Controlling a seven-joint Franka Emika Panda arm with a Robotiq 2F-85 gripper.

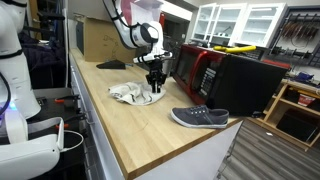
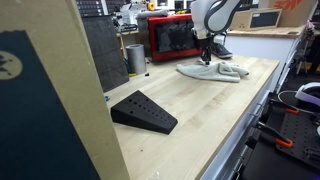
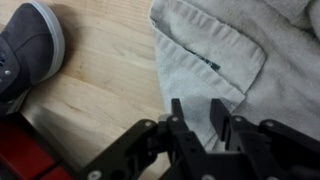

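Lying crumpled right under the pincer (image 1: 156, 82), the grey cloth (image 3: 210, 50) sits on the wooden table (image 1: 130, 135); in the wrist view we lose its far side past the frame edge. The jaws stand slightly apart with nothing between them, and we can't tell if the tips touch the fabric. A grey shoe (image 1: 200, 117) lies near the pincer, clear of the cloth and cropped in the wrist view. A red appliance (image 2: 170, 38) stands just behind the pincer. A black wedge (image 2: 143, 110) lies well away.
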